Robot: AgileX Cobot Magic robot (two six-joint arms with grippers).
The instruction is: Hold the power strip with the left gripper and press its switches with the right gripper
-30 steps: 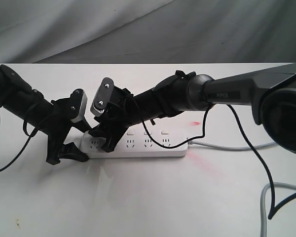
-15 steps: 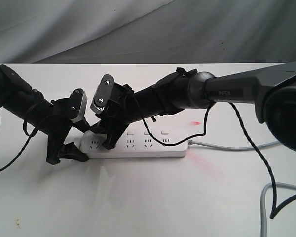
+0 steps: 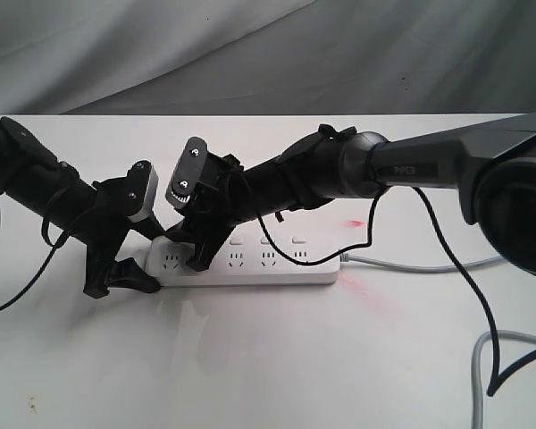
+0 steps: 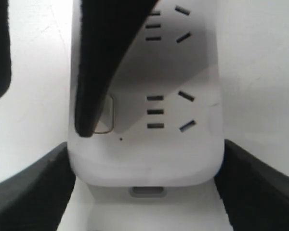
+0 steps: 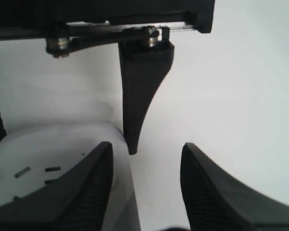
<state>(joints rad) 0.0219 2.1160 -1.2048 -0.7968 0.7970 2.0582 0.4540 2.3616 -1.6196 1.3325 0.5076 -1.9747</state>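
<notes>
One end switch (image 4: 110,113) sits under the open right gripper (image 3: 189,255); left gripper (image 3: 125,277) apparently clamps the power strip (image 3: 277,264); others unconfirmed.

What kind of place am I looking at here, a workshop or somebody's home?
Most likely a robot lab or test bench, not a home. A bare white table stands before a draped grey cloth, and on it the left gripper and right gripper work at a lone power strip.
</notes>
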